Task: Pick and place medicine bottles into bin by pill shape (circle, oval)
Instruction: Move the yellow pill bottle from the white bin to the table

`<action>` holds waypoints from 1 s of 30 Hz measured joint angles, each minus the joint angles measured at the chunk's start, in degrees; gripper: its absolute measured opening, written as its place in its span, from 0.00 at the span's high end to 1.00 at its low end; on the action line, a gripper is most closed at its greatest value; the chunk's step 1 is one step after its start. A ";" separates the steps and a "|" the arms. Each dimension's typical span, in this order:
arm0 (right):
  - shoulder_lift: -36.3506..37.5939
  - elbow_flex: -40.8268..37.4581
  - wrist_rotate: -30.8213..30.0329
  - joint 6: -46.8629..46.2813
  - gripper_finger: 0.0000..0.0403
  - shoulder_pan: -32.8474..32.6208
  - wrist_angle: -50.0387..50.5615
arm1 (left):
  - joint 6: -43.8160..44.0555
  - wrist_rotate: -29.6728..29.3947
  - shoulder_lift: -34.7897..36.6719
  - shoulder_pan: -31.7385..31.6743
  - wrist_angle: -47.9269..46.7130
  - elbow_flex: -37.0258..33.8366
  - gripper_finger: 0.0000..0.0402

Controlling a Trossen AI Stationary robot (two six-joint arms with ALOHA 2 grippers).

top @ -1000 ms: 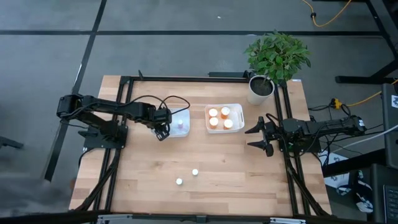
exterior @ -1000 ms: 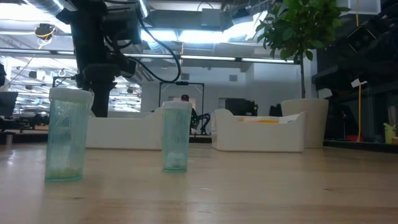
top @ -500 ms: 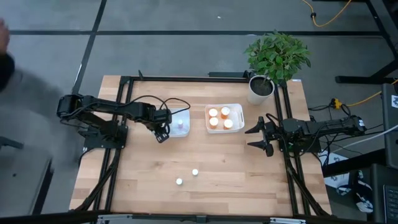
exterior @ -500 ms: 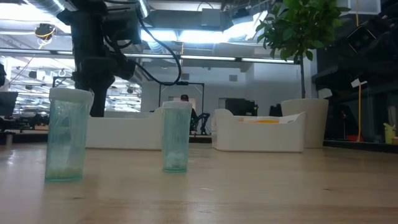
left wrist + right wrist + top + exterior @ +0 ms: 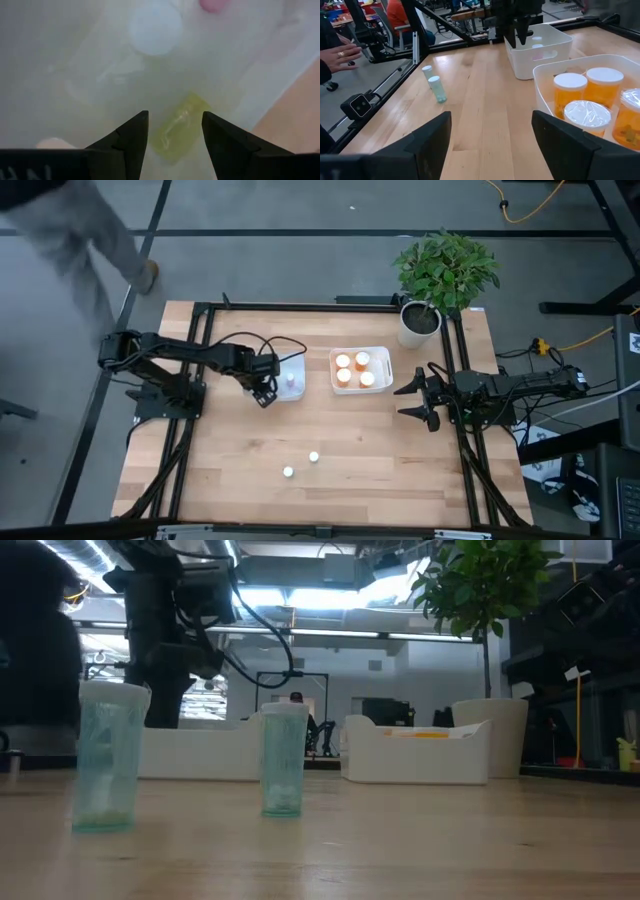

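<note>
- The left bin [image 5: 290, 381] is mostly hidden in the high view by the left gripper [image 5: 264, 390], which hangs at its left edge; only one pale cap shows inside.
- The left wrist view looks down into that bin: a yellowish bottle [image 5: 179, 127] lies on its side below the gap between the fingers, a white-capped bottle [image 5: 154, 26] stands farther in, and a pink cap [image 5: 214, 4] is cut off at the frame edge.
- The left gripper's fingers are parted, with nothing between them.
- In the low view the left bin's contents are hidden behind its wall.
- The right bin [image 5: 361, 369] holds four orange bottles [image 5: 352, 369] with white caps; one is cut off in the right wrist view.
- Two small teal-tinted bottles [image 5: 300, 464] stand upright on the table [image 5: 380, 450], near the front edge and well apart from both bins.
- The right gripper [image 5: 413, 397] waits at the table's right edge, fingers wide open and empty.
- A potted plant [image 5: 436, 280] stands at the far right corner.
- A blurred person [image 5: 80, 230] passes beyond the far left corner; a hand [image 5: 342, 53] shows in the right wrist view.
</note>
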State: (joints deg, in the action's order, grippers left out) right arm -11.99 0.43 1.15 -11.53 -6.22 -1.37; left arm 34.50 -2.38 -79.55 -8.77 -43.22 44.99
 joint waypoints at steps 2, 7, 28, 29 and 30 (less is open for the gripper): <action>0.00 0.00 -0.02 -0.02 0.31 -0.02 0.02 | 0.32 -0.01 0.00 -0.73 0.35 0.00 0.56; 0.00 0.00 -0.02 -0.02 0.31 0.00 0.00 | -0.56 0.49 0.00 -2.20 -0.06 0.00 0.56; 0.00 0.00 -0.02 -0.02 0.31 0.00 0.02 | -2.65 4.97 0.00 -2.74 -1.97 0.00 0.56; 0.00 0.00 0.00 -0.02 0.31 -0.01 0.02 | -3.21 4.99 0.00 -2.74 -1.97 0.00 0.56; 0.00 0.00 0.00 -0.01 0.31 0.00 0.02 | -3.62 4.99 0.00 -2.74 -1.97 0.00 0.56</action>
State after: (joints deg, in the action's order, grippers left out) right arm -11.99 0.43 1.14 -11.55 -6.22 -1.34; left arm 30.89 2.61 -79.55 -11.51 -45.19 44.99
